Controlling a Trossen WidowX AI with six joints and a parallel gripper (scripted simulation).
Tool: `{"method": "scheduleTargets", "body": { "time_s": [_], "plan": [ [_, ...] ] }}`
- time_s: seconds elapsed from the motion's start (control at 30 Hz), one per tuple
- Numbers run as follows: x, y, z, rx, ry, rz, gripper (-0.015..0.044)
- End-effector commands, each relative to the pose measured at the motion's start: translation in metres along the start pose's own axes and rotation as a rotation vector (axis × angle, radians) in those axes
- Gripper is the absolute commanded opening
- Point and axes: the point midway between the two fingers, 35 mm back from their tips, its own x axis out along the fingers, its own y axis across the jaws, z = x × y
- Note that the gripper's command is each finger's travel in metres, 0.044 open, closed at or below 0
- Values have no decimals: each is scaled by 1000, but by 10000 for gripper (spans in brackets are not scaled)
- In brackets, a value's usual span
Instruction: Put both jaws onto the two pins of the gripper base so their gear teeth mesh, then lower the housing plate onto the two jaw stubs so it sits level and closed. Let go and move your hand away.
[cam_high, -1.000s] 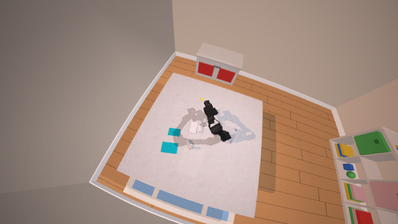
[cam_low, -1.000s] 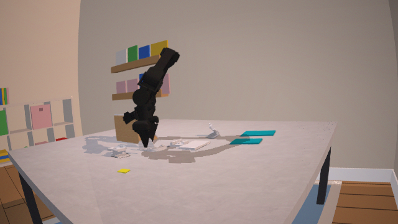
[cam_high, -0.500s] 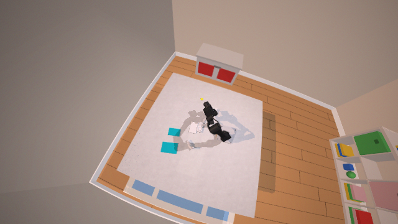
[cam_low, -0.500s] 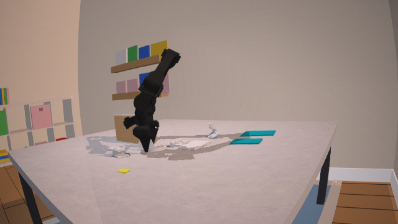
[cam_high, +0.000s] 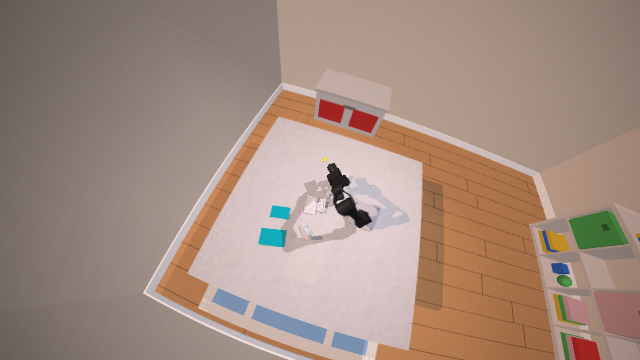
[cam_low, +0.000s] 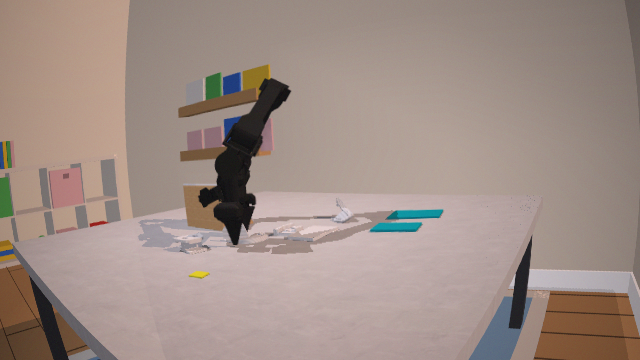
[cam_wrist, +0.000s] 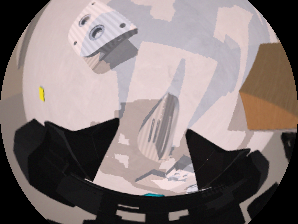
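Note:
My gripper (cam_wrist: 153, 125) (cam_low: 242, 237) is open, its fingertips low over the table. In the wrist view a white ribbed piece (cam_wrist: 165, 131), which looks like a jaw, lies between the spread fingers with gaps on both sides. A white part with two round holes (cam_wrist: 97, 32) (cam_low: 192, 242) sits beyond the left finger; I cannot tell whether it is the gripper base or the housing plate. A flat white plate (cam_low: 314, 233) (cam_high: 310, 206) lies beside small white parts (cam_low: 285, 230) (cam_high: 321, 205). Another white piece (cam_low: 342, 215) (cam_high: 306, 231) with a raised tip lies apart. Pins and gear teeth are too small to tell.
A brown block (cam_wrist: 272, 82) (cam_low: 199, 207) stands on the right in the wrist view. Two teal rectangles (cam_high: 280, 212) (cam_high: 272, 237) lie on the table (cam_high: 350, 305) (cam_low: 350, 310). A small yellow square (cam_high: 324, 159) (cam_low: 199, 274) (cam_wrist: 42, 94) lies near the holed part.

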Motion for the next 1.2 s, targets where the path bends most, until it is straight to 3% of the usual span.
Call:
{"method": "scheduleTargets", "body": {
  "time_s": [0.0,0.07,0.43,0.97,1.17],
  "plan": [
    [0,0,-1,2,5,2,440],
    [0,0,-1,2,5,2,440],
    [0,0,0,1,0,0,151],
    [0,0,0,1,0,0,134],
    [-16,2,-1,1,0,2,134]
  ]
}}
